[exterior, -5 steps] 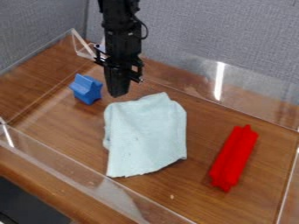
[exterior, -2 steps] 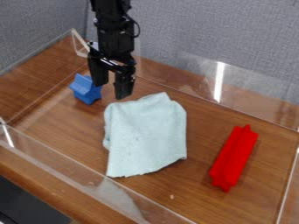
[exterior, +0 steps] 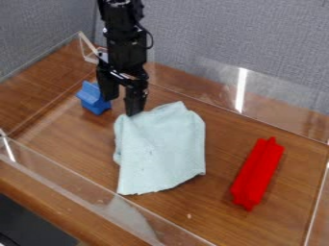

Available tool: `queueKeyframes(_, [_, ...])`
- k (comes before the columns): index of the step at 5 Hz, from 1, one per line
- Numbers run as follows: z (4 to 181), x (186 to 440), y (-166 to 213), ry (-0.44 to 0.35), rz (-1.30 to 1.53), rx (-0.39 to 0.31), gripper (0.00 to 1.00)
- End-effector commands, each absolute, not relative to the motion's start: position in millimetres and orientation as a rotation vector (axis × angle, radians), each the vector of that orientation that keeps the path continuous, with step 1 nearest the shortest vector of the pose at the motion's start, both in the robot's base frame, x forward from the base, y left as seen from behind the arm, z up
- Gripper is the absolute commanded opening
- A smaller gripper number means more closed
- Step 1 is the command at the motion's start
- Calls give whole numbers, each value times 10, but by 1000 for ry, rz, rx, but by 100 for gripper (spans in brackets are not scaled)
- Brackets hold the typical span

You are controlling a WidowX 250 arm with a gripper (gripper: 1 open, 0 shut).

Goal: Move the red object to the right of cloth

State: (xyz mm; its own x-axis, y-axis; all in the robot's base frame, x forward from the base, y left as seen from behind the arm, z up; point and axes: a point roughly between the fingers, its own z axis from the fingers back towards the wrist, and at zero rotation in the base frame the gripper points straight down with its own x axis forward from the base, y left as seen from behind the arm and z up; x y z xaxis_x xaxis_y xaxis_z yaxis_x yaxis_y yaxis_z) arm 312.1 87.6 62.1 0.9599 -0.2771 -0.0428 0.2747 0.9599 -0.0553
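Since a second ago the gripper [exterior: 122, 99] has changed from a single closed black tip to two fingers spread wide, and it sits slightly further left and lower in the frame, just over the top left corner of the cloth [exterior: 161, 147]; the cloth, the red object [exterior: 257, 172] and the blue block [exterior: 94, 97] lie where they did. The cloth is a pale blue-green, soft, rumpled square with faint speckles, filling the centre of the frame, its edges wavy and one corner folded up at the top. The red object is a glossy plastic bar with a bumpy, ridged outline, lying at the lower right, well apart from the cloth and to its right. The blue block is small, angular and shiny, at the upper left, just beside the left finger. Everything rests on a polished brown wooden table [exterior: 52, 106] ringed by clear plastic walls. The black arm drops almost vertically from the top of the frame, fingers pointing straight down, holding nothing.
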Motion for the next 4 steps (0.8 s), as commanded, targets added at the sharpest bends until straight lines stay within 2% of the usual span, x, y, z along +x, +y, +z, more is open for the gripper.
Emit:
queueKeyframes(1, [688,3151,845,23,-301,-30,100])
queueKeyframes(3, [624,3162,807,21,-323,-24,100])
queueKeyframes(4, [580,3174,798,22,-331,-21,0])
